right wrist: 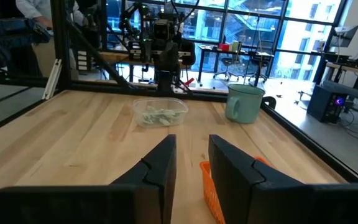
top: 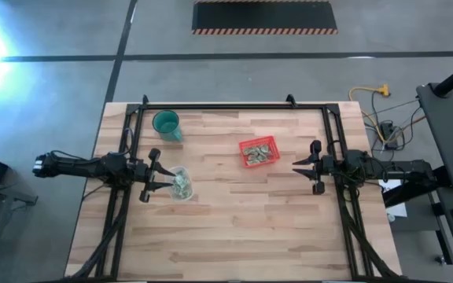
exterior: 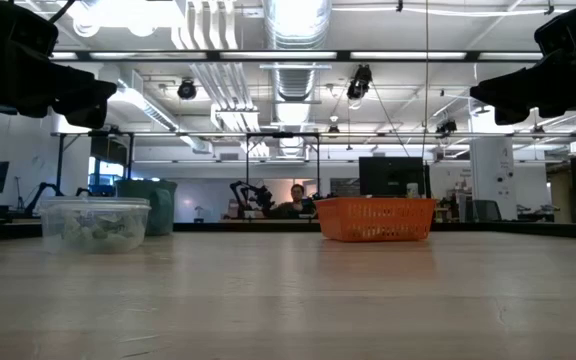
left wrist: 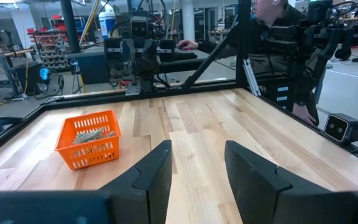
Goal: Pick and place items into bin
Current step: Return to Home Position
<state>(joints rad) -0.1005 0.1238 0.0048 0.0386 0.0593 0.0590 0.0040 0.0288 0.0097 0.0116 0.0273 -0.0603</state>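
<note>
Wooden table (top: 234,228): basket (top: 244,151) between left gripper (top: 162,176), right gripper (top: 301,167)

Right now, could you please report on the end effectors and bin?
Left end effector open, near clear tub. Right end effector open, near red basket. Packets in basket, more in tub. Teal cup clear of both.

red basket (right wrist: 206,182): one corner showing, rest hidden behind right claw (right wrist: 192,144) and cut by frame | pieces (top: 259,151) in basket from above: too small to count | clear tub (exterior: 93,224) contents: blurred through its wall | near person (left wrist: 277,28): cut off by frame | far person (exterior: 294,199): lower part hidden beyond bench (exterior: 288,290)
</note>
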